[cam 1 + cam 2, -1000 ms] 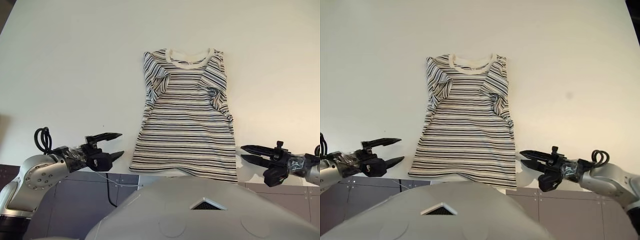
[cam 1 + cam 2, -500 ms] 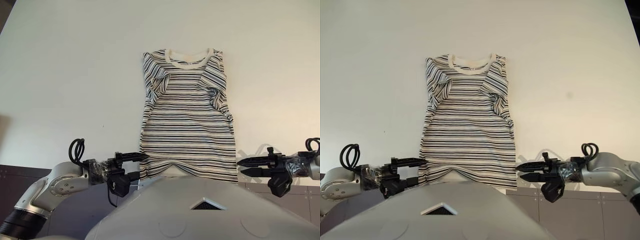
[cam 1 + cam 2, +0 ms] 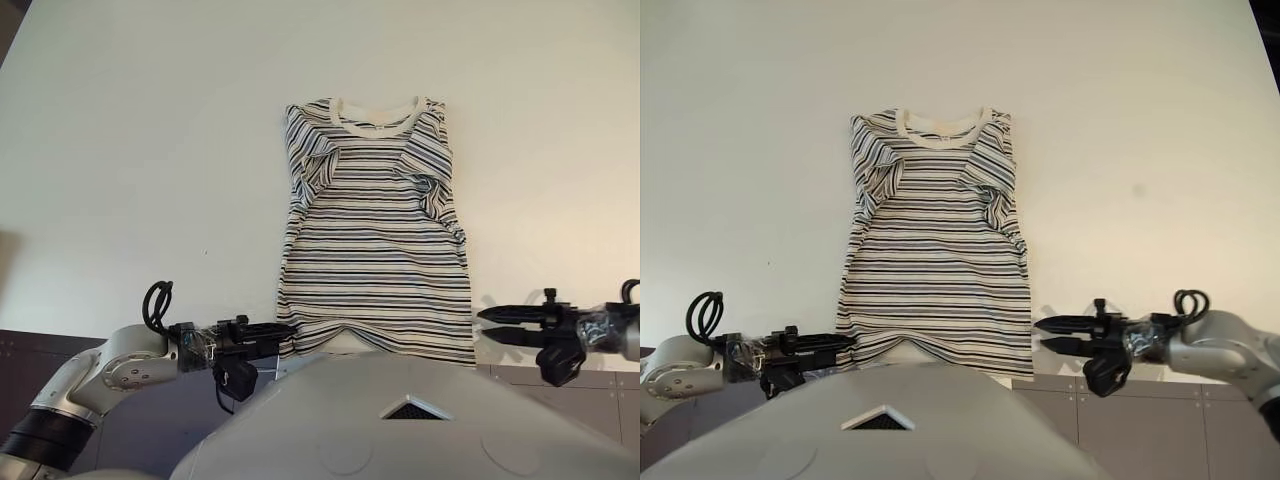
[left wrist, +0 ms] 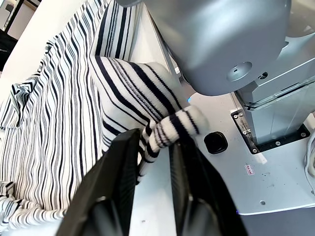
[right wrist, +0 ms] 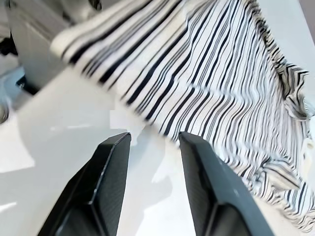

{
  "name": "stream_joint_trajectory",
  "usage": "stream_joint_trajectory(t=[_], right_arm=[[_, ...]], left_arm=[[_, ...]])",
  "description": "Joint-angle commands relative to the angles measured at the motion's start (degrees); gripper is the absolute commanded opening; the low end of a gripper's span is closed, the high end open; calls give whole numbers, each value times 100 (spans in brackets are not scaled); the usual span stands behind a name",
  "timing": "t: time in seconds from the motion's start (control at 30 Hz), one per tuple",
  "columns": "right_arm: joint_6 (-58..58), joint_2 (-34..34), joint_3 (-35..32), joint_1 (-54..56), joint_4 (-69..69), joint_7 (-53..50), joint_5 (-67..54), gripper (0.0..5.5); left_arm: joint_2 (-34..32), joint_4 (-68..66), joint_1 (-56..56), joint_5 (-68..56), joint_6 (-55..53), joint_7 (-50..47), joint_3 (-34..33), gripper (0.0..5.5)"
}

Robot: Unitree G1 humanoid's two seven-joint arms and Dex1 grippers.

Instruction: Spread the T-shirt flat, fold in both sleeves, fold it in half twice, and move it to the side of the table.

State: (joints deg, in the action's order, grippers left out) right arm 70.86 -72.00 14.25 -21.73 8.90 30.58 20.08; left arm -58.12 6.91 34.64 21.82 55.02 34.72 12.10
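Note:
The striped T-shirt lies collar-away on the white table, both sleeves folded in over the chest. My left gripper is at the hem's near left corner, shut on a bunched bit of hem that sits between its fingers. The hem there is lifted and wrinkled at the table's front edge. My right gripper hovers open just right of the hem's near right corner, apart from the cloth. In the right wrist view its fingers frame bare table with the striped hem just beyond.
The table's front edge runs right under both grippers, with grey cabinet panels below it. Wide bare tabletop lies left and right of the shirt and beyond the collar.
My left gripper came in from the left to the hem's corner and closed on it, bunching the cloth. The right gripper shifted little and stayed open beside the right corner.

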Motion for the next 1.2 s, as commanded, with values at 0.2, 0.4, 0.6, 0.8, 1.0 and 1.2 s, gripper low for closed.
stream_joint_trajectory(t=[0.2,0.4,0.6,0.8,1.0,1.2], right_arm=[[106,423,-74,-585,-330,-165,619,181],[-583,1082,-89,-690,-963,-283,842,181],[-621,1069,-77,-559,-839,-329,814,110],[-251,1087,-52,-521,-583,-499,852,12],[-799,891,6,-544,-734,-344,-179,12],[-3534,-370,212,-1124,-2115,1473,-4101,12]], left_arm=[[-153,-223,-124,417,-465,234,182,11],[-401,-360,-420,135,-362,381,241,11],[-307,-367,-475,35,-505,334,280,10],[-166,-336,-497,-263,-803,300,281,10],[-113,425,-142,-1708,-1994,510,204,10],[-860,2166,975,-4482,-3935,1388,-185,10]])
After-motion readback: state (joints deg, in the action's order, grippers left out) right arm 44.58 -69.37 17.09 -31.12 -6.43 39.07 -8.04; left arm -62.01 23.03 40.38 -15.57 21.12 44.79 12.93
